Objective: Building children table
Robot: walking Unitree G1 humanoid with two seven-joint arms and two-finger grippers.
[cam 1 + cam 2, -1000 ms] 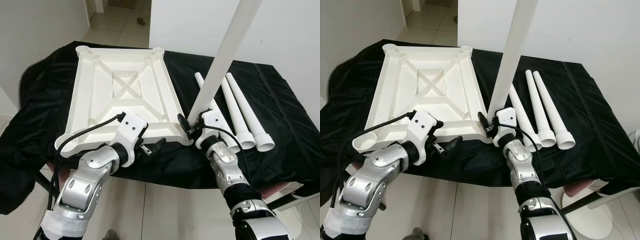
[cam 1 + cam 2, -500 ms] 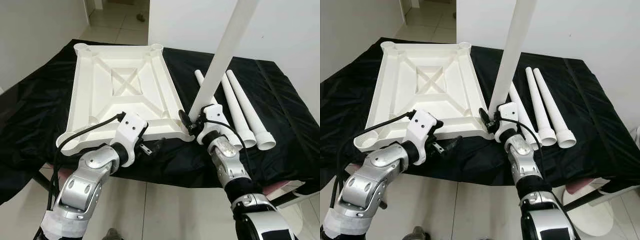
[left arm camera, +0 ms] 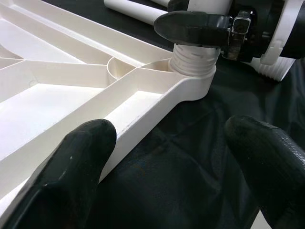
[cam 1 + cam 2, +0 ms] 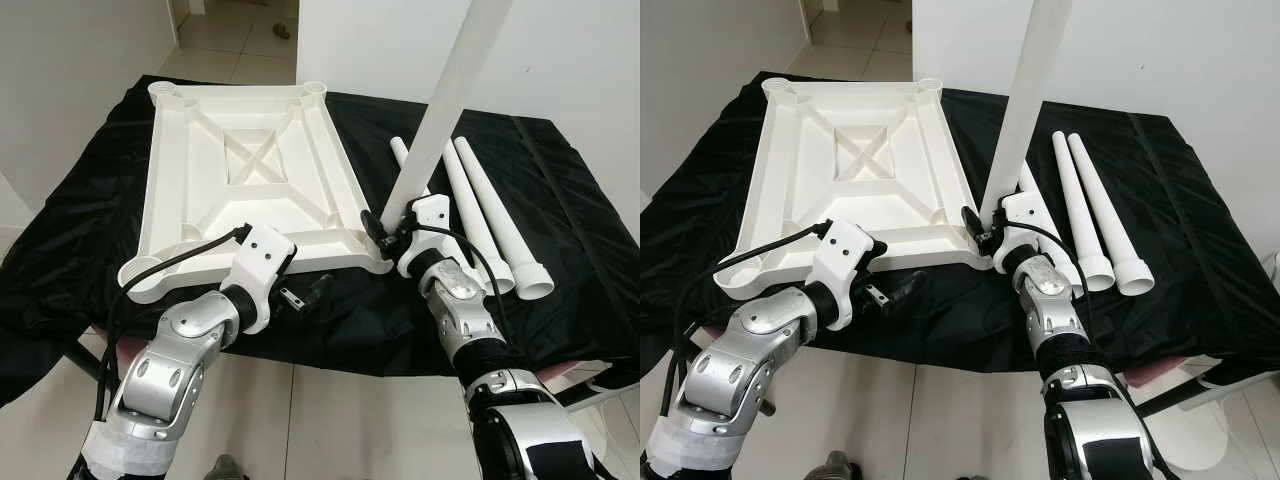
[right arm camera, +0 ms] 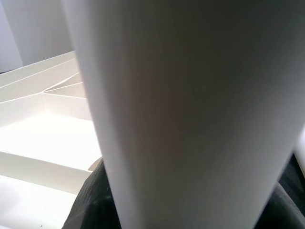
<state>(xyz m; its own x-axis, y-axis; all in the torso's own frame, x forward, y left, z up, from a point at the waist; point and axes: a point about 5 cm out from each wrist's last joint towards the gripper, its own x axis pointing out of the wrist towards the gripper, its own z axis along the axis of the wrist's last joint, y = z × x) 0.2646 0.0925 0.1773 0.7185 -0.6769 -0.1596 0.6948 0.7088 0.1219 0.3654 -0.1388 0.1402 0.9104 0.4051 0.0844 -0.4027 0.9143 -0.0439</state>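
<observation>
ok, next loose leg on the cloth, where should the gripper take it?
Take the outermost leg mid-shaft, from above, fingers across it. It lies flat on the black cloth, narrow end away from the robot, and its outer side is free, so one finger has room there. The flared collar end looks bulkier to pinch.

No text, label, brand, number or sign can be read anywhere: the white plastic tabletop (image 4: 245,185), the white legs (image 4: 495,215) and the black cloth (image 4: 575,220) over the counter are all unmarked.
</observation>
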